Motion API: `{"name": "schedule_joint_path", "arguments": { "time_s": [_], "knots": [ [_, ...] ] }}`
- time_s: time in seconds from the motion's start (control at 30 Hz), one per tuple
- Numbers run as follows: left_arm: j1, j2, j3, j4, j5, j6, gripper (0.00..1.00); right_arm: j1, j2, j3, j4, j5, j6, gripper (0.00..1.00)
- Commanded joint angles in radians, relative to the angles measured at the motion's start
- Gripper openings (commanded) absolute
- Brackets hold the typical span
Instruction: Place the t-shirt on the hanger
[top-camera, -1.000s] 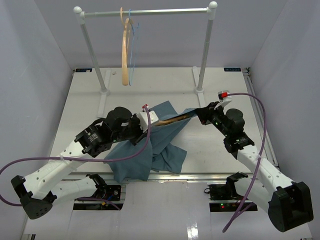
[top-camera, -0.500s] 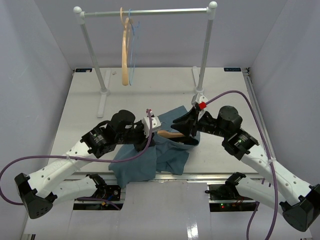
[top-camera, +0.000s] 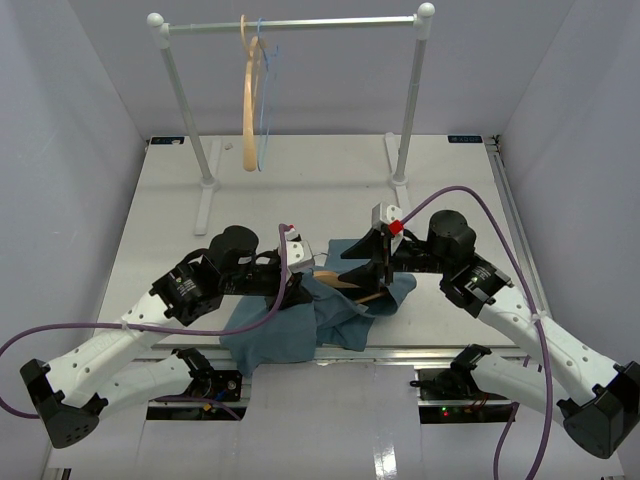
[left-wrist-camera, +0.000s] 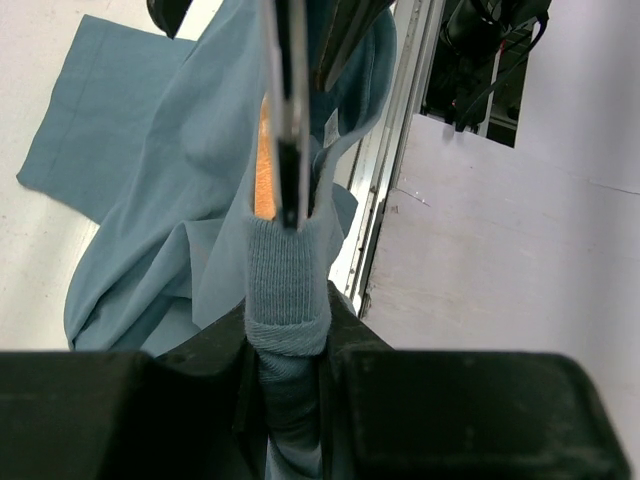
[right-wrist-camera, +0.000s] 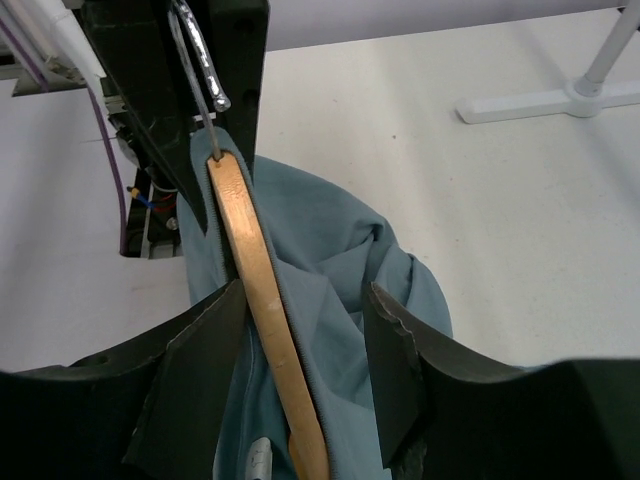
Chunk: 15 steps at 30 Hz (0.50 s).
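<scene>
We found the left jaws pressed together on the ribbed collar (left-wrist-camera: 285, 275) of the t-shirt (left-wrist-camera: 170, 150), the knit band bunched between them and rising straight out of the grip. In line with them, just beyond their tips, stood the thin grey hook (right-wrist-camera: 197, 55) of the hanger (right-wrist-camera: 256, 270). We could not tell whether the jaws pinched the hook as well as the cloth. A strip of the hanger's pale wood showed beside the collar, with teal cloth falling away on either side of it. The right jaws stood apart, holding nothing. One wooden arm of the hanger ran lengthwise through the gap between them, close beside one jaw and clear of the other, and we could not tell whether it touched the nearer one. Folds of the shirt filled the rest of that gap, under and beside the wood. From above, the two sets of jaws faced each other, near together, with the hanger spanning the space between them. The rest of the shirt lay heaped on the table (top-camera: 300, 180) below both sets of jaws, spreading toward the arms' bases.
</scene>
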Motion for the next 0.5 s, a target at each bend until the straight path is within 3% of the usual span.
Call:
{"name": "schedule_joint_path", "arguments": {
  "time_s": [0.0, 0.07, 0.3, 0.47],
  "knots": [
    [0.003, -0.025, 0.006, 0.052, 0.006, -0.010, 0.00, 0.006, -0.047, -0.021, 0.058, 0.161, 0.026, 0.56],
    [0.003, -0.029, 0.007, 0.050, -0.008, -0.010, 0.00, 0.006, -0.069, -0.029, 0.068, 0.221, 0.045, 0.57],
    [0.003, -0.024, 0.016, 0.047, 0.024, 0.000, 0.00, 0.007, -0.012, 0.034, 0.076, -0.052, -0.021, 0.62],
    [0.003, -0.020, 0.013, 0.067, 0.059, 0.000, 0.00, 0.022, 0.051, 0.082, 0.077, -0.137, -0.037, 0.62]
  ]
}}
